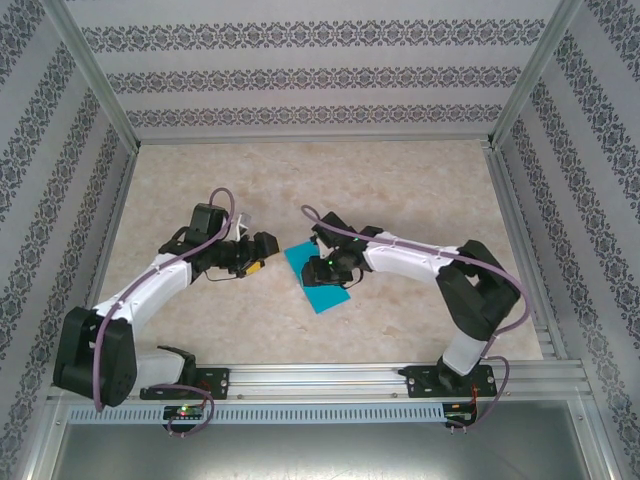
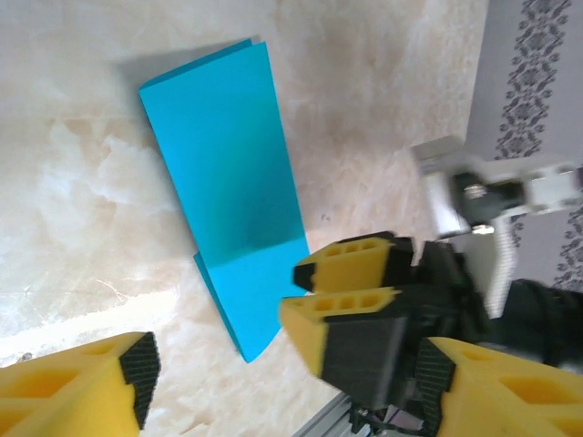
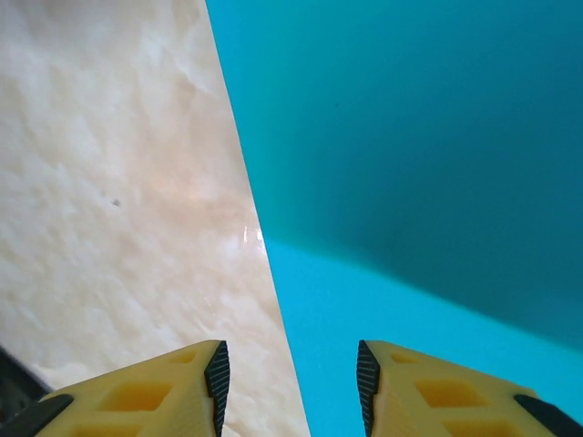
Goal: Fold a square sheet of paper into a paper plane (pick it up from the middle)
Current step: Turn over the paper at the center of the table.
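While the sheet of paper [image 1: 318, 280], creased into a narrow teal strip, lies flat near the middle of the bench [image 1: 400, 190], the right gripper [image 3: 290, 364] hangs low over it. Its jaws are partly apart astride one long edge and grip nothing. The left gripper [image 1: 256, 258] sits just left of the strip, jaws wide, empty.

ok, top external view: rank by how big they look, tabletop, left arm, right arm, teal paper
1. tabletop, largest by far.
2. left arm and right arm: they look about alike, so no ranking between them.
3. teal paper, smallest. It is partly covered by the right arm's end, so its full outline is not visible.
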`<state>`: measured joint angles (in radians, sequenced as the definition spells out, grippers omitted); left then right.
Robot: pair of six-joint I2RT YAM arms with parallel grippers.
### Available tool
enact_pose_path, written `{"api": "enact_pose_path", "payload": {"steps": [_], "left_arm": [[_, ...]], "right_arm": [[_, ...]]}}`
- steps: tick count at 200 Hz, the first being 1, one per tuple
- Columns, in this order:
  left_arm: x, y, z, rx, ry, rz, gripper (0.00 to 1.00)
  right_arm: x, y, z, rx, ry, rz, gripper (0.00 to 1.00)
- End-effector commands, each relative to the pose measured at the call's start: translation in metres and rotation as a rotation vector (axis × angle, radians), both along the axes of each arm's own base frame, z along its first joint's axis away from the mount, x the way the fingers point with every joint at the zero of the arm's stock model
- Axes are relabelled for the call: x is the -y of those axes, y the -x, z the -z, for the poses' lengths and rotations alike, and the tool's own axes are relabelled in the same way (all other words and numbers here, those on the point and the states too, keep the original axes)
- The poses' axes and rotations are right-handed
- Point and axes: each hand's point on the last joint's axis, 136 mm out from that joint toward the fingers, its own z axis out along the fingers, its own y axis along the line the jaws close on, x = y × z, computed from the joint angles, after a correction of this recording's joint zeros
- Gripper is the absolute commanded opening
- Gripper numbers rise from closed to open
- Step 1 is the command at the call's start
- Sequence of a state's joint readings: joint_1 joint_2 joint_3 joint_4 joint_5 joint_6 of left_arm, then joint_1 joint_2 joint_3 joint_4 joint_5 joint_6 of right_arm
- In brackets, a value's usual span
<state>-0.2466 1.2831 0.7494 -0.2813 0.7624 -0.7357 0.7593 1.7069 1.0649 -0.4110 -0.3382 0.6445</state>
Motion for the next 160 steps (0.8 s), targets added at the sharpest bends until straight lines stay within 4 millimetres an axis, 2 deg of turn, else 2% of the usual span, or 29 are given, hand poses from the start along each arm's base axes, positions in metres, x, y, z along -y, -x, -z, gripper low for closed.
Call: {"api": "enact_pose_path", "payload": {"steps": [1,27,63,106,125,160], "left_arm": [[0.019,-0.014,-0.021,0.101,0.014,0.061,0.70],[0.042,-0.014,-0.013,0.087,-0.008,0.135,0.56],[0.066,-0.011,0.019,0.041,-0.079,0.223,0.37],[0.093,-0.007,0.047,-0.009,-0.122,0.336,0.27],[0.098,-0.004,0.061,-0.035,-0.157,0.353,0.22],[0.084,0.000,0.089,-0.081,-0.258,0.352,0.17]], "right_arm": [[0.006,-0.005,-0.012,0.020,-0.067,0.027,0.44],[0.031,-0.007,-0.008,0.020,-0.048,0.079,0.45],[0.052,-0.004,-0.001,0.005,-0.050,0.117,0.47],[0.066,-0.001,0.004,-0.004,-0.071,0.153,0.48],[0.069,0.000,0.006,-0.016,-0.083,0.163,0.48],[0.074,0.000,0.009,-0.022,-0.091,0.179,0.49]]}}
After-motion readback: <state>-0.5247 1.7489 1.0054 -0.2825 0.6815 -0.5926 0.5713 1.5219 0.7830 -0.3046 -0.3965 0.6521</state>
